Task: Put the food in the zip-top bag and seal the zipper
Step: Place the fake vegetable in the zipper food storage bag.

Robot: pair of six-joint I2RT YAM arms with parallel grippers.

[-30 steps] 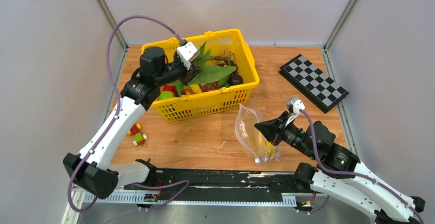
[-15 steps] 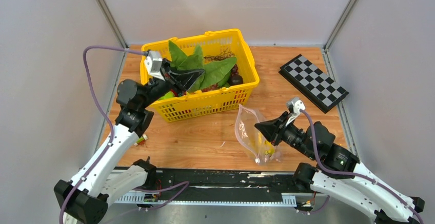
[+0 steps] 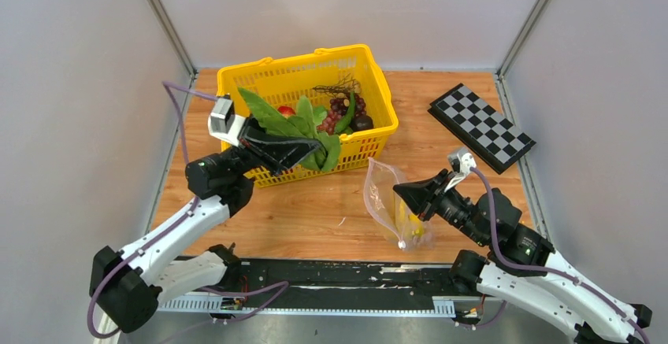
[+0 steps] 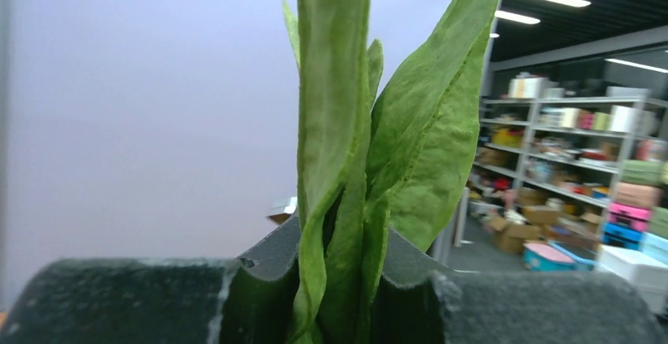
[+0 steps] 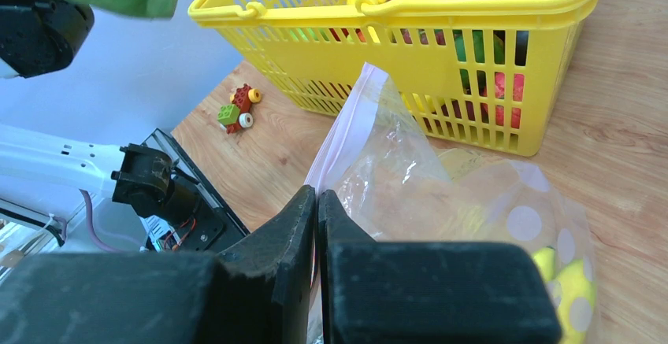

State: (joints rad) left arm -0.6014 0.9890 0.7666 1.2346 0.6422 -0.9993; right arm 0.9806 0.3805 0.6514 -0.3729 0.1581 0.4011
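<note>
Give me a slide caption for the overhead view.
Left gripper holds leafy greens at the basket; right gripper pinches the bag by its edge.

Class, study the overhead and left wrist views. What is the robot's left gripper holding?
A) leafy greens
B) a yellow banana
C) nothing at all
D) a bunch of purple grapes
A: the left gripper is clamped on the leafy greens, whose long leaves rise from between its jaws in the left wrist view.
</note>
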